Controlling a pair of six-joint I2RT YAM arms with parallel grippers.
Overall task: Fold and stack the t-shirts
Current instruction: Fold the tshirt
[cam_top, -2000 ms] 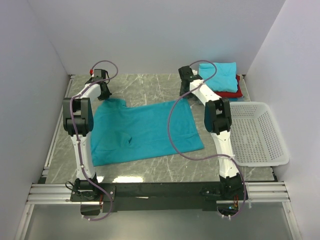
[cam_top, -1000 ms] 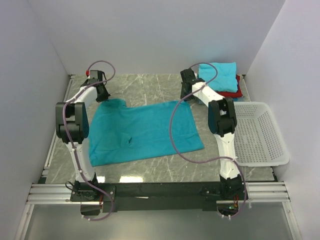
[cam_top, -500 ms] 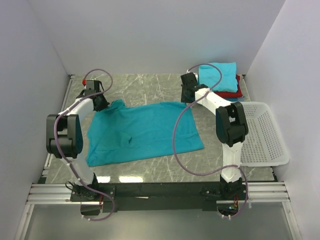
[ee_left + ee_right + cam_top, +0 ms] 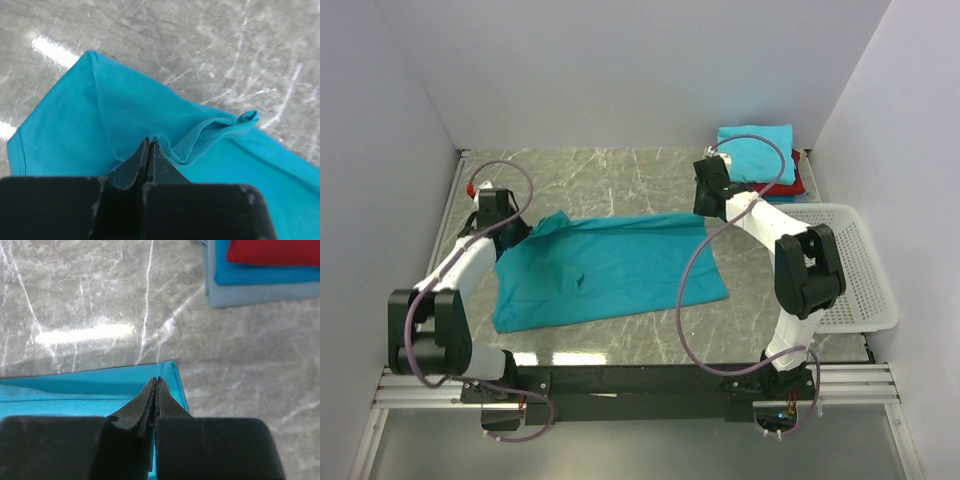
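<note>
Pinching teal t-shirt (image 4: 610, 265) far edge — L gripper (image 4: 149, 144) & R gripper (image 4: 156, 382).

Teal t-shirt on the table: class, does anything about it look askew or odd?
Yes. The teal t-shirt lies slanted, its far-left corner bunched where the left gripper pinches it; the corner at the right gripper is pinched and held up off the table.

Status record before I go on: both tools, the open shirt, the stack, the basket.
left tool: shut on the teal t-shirt, at its far left corner
right tool: shut on the same shirt's far right corner
folded stack: far right, teal on top, red beneath
basket: white, right side, nearer than the stack
</note>
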